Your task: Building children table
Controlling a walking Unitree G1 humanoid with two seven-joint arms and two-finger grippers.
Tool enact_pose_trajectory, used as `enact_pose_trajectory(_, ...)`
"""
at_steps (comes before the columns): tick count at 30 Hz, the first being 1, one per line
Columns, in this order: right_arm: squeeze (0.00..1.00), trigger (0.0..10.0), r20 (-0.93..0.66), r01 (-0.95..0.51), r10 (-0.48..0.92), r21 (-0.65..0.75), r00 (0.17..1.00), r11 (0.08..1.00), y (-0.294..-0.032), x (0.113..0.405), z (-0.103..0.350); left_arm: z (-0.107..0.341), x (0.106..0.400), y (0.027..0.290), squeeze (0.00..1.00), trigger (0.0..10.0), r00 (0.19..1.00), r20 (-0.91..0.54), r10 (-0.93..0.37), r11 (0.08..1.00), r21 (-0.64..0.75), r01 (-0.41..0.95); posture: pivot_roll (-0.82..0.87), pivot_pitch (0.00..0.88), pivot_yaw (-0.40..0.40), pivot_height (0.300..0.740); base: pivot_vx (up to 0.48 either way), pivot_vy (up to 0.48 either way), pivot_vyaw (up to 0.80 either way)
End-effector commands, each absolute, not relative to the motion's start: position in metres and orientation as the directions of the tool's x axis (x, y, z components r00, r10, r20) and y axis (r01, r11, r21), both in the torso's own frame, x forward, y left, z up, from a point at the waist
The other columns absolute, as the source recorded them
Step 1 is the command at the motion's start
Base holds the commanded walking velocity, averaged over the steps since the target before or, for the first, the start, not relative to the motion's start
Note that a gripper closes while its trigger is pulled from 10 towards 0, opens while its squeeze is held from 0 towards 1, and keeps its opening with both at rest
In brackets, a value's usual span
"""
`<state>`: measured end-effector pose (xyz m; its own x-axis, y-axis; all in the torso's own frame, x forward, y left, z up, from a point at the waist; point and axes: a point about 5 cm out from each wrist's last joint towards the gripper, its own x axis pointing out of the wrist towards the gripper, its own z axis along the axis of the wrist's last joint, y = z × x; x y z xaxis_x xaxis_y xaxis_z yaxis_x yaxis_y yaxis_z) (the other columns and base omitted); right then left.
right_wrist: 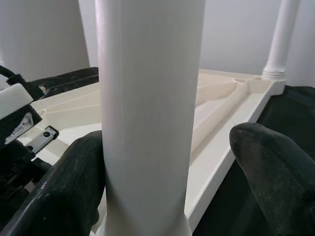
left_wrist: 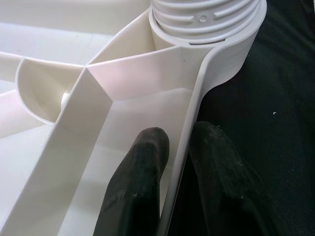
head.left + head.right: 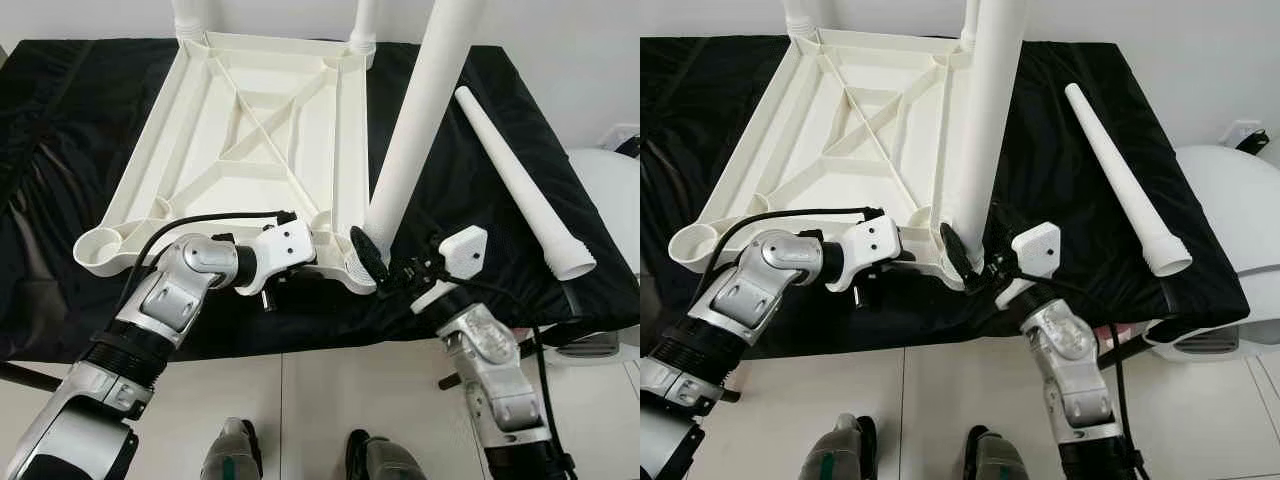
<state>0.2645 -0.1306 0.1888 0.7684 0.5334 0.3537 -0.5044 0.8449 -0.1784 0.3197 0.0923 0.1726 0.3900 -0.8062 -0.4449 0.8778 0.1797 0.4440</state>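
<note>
The left hand (image 2: 172, 162) pinches the upturned tabletop's (image 3: 250, 130) rim, steadying it on the black cloth. The right hand (image 1: 172, 187), open, straddles the leg (image 3: 420, 120); it should close squarely and twist without tilting.

No readable text, labels or numbers anywhere.

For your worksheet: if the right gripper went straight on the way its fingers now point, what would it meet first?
The upright table leg. It already stands between the open fingers of the right gripper, one finger against it, so a small advance would probably press the palm onto it. Beyond lies the upturned tabletop.
</note>
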Motion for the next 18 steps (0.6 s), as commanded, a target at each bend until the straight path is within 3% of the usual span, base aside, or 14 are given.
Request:
enact_pose_trajectory(1,0.00,10.0,0.328,-0.532,0.553,-0.161,0.766,0.832,-0.134,0.266,0.184,0.182,0.322,0.089,0.00,10.0,0.402,-0.419,-0.814,0.170,0.491,0.855,0.07,0.190,0.020,0.740,0.000,0.000,0.00)
enact_pose_trajectory(18,0.00,10.0,0.261,-0.707,0.729,-0.191,0.633,0.681,-0.139,0.281,0.189,0.183,0.319,0.089,0.00,10.0,0.395,-0.420,-0.817,0.162,0.490,0.857,0.08,0.203,0.014,0.740,0.000,0.000,0.00)
